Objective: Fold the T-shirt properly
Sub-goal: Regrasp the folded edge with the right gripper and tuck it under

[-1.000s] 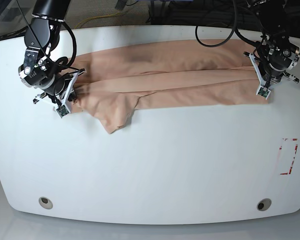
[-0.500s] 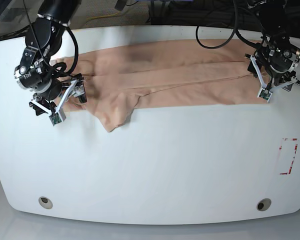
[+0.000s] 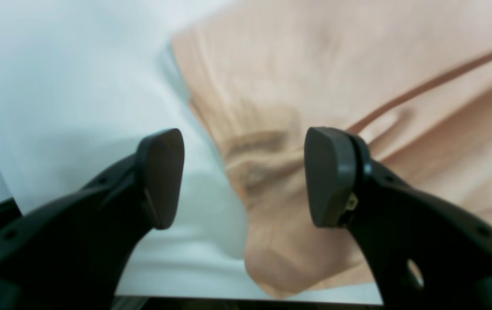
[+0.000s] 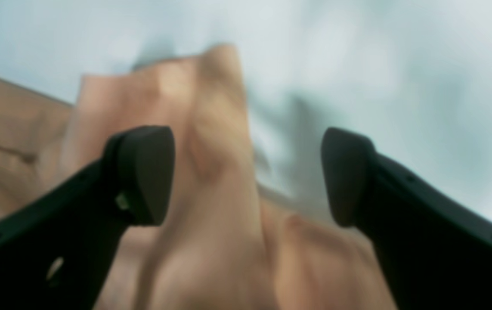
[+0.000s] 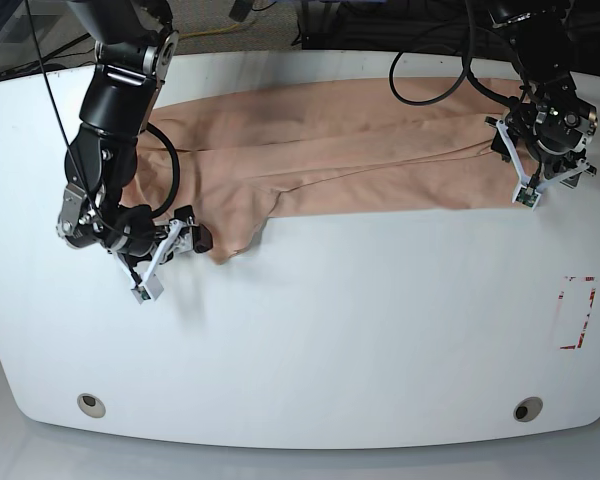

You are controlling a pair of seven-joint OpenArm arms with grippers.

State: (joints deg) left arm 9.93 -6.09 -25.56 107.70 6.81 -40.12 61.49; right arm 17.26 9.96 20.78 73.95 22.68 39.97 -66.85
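Observation:
The peach T-shirt lies folded lengthwise along the far side of the white table. A pointed flap of it hangs toward the front at the left. No smiley patch shows. My right gripper is open beside that flap; in the blurred right wrist view the flap rises between the open fingers. My left gripper is open at the shirt's right end; in the left wrist view its fingers straddle the shirt's bunched edge without closing on it.
A red-and-white marked rectangle is on the table at the right. Two round holes sit near the front edge. Cables hang behind the table's far edge.
My right arm has moved from the shirt's left end toward the front, to the hanging flap. My left gripper has shifted slightly toward the front at the right end. The shirt's left end lies flatter.

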